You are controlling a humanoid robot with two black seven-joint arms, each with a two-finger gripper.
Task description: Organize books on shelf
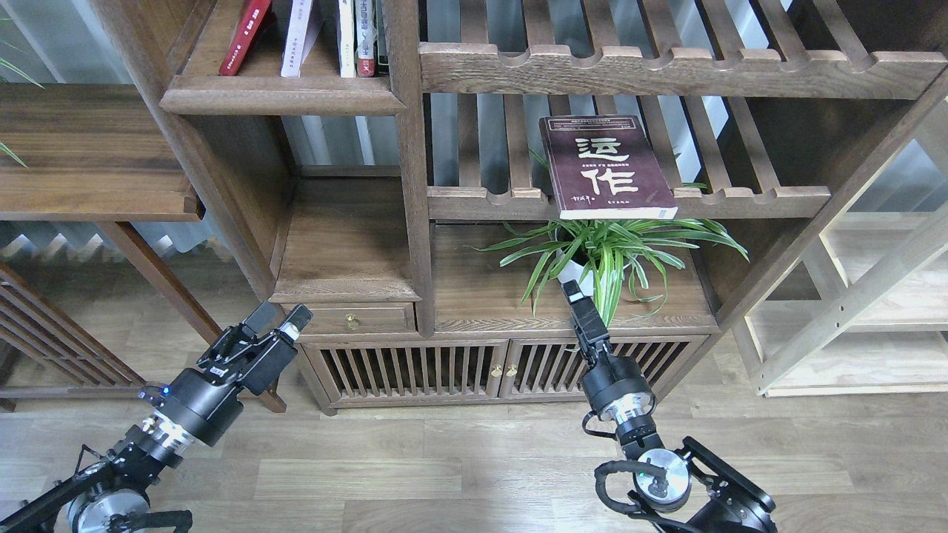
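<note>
Your left arm comes in from the lower left and reaches up and to the right, its left gripper (278, 320) raised in front of the small drawer (351, 319) of the bookcase. Its two fingers (296, 323) stand apart, released, with nothing between them.

Your right arm rises from the bottom edge, bends at the wrist and points forward, roughly level, so the right gripper (572, 292) sits just in front of the spider plant (615, 255). You see it end-on and dark; I cannot tell whether those fingers are parted or closed, and nothing shows in them.

The maroon book (603, 166) with big white characters lies flat, cover up, on the lower slatted rack (740, 198), its near edge overhanging the scalloped front rail above the plant. It is well apart from both grippers.

The shelf (281, 95) is the narrow dark board at the upper left. On it stand a leaning red book (244, 37), a lilac-white book (296, 37) and a few white volumes (346, 37) against the post.
</note>
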